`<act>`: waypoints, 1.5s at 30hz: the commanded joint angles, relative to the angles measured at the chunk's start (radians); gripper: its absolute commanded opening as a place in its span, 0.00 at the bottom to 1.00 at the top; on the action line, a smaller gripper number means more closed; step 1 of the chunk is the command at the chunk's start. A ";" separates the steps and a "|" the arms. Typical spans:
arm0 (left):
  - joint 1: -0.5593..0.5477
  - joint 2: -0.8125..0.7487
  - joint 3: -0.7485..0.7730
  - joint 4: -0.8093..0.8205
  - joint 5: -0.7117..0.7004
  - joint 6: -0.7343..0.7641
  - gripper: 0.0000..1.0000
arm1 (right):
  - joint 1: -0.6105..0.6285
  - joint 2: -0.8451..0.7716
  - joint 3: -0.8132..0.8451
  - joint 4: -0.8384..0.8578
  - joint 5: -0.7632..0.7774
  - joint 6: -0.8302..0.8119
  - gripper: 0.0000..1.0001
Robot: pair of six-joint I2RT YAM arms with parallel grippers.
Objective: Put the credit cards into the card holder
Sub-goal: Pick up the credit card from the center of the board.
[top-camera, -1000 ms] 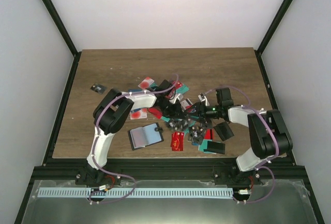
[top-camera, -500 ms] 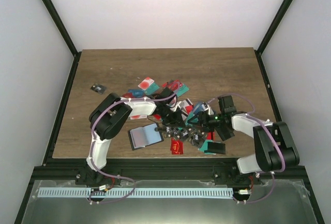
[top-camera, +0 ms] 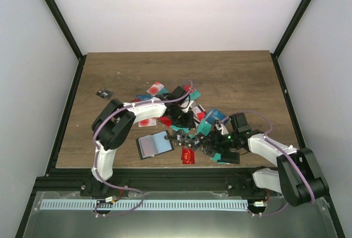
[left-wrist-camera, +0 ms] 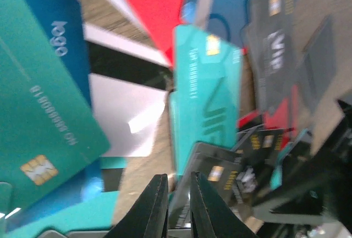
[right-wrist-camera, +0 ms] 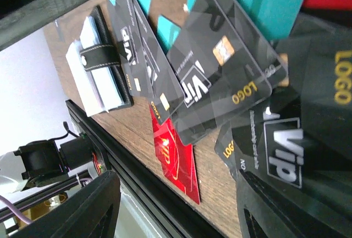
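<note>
L fingers near-shut, cards just ahead

Right arm nearer the card holder

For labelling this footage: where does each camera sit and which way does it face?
Top external: above, behind the bases, looking down on table, left arm, right arm.
Left wrist: close over teal cards, own fingers at bottom.
Right wrist: low, facing card holder across black VIP cards, own fingers at corners.
Shared: top and right wrist show the card holder.
</note>
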 commanded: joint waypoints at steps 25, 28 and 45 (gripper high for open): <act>-0.127 0.106 -0.091 0.002 0.055 0.012 0.14 | 0.210 0.132 -0.058 0.204 0.387 0.405 0.57; -0.139 0.062 -0.145 0.065 0.091 -0.044 0.14 | 0.210 0.110 -0.072 0.240 0.388 0.353 0.54; -0.164 -0.090 -0.284 0.239 0.210 -0.212 0.15 | 0.200 -0.130 -0.105 0.328 0.312 0.336 0.49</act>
